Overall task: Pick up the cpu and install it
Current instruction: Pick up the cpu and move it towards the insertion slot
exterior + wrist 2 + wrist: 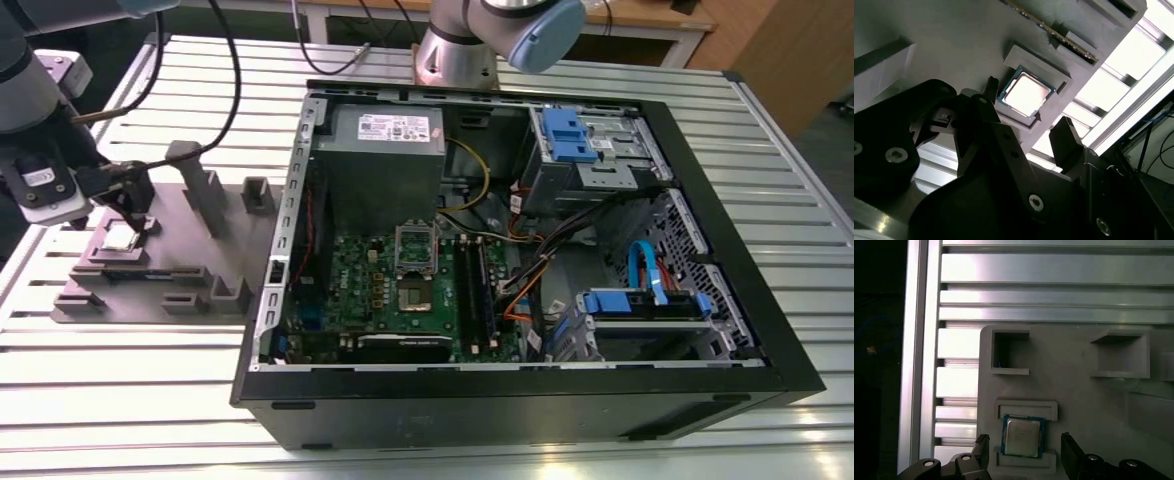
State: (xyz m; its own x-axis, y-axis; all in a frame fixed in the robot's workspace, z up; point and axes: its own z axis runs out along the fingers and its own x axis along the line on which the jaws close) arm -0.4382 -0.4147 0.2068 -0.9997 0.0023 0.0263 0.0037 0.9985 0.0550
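The cpu [123, 236] is a small square chip with a shiny metal top. It lies flat in a recess of the grey holder block [154, 275] at the exterior view's left, outside the computer case. My gripper [130, 208] hangs just above it, open. In both wrist views a dark finger stands on each side of the cpu [1022, 436] [1025, 94], apart from its edges, with the gripper [1025, 444] [1029, 111] centred over it. The green motherboard [380, 290] lies in the open case, its silver socket frame [416, 243] raised near the board's middle.
The black computer case [534, 400] lies open on the slatted metal table [400, 60]. It holds a grey power supply [380, 135], blue drive brackets [567, 135] and loose cables. Upright posts [200, 185] rise from the holder block beside my gripper. The arm's base [461, 50] stands behind the case.
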